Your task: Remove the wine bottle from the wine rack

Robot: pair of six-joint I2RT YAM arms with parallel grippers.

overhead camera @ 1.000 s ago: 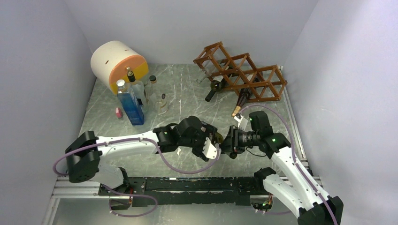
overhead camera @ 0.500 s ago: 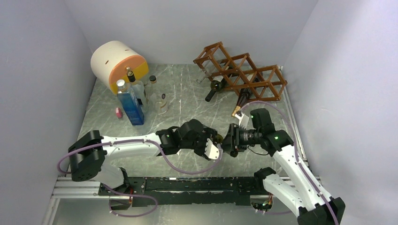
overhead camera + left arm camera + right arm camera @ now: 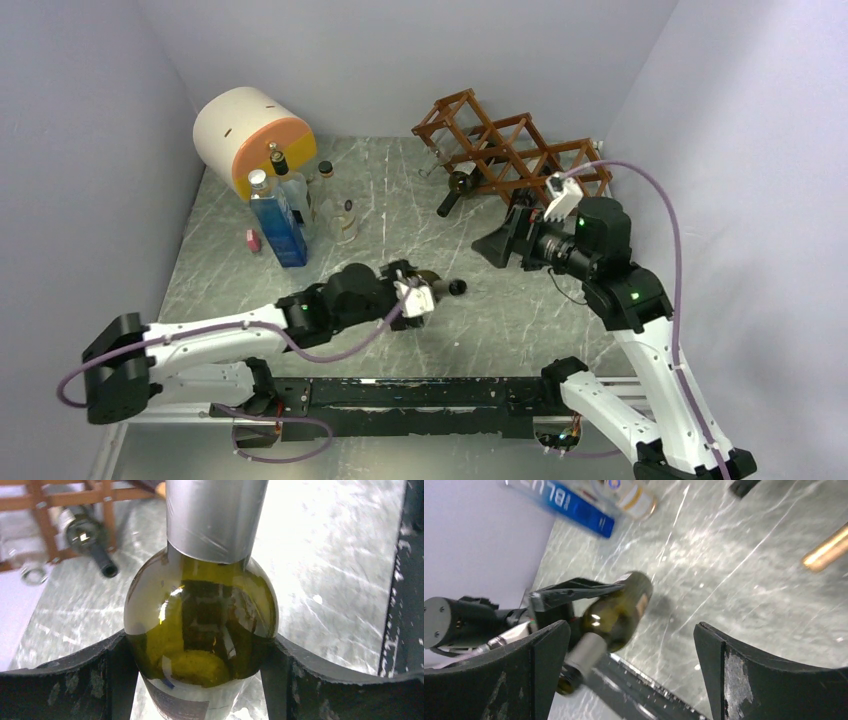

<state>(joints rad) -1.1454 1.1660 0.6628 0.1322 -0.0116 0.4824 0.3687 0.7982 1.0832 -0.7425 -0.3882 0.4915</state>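
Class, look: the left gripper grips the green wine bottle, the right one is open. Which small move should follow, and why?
Probably lower the left gripper to set the wine bottle down on the table. It clamps the bottle, already clear of the wine rack, and the open right gripper stands apart from it.

Wine bottle: neck top and label were cut off at the left wrist view's edges, body largely hidden under the left gripper overhead.
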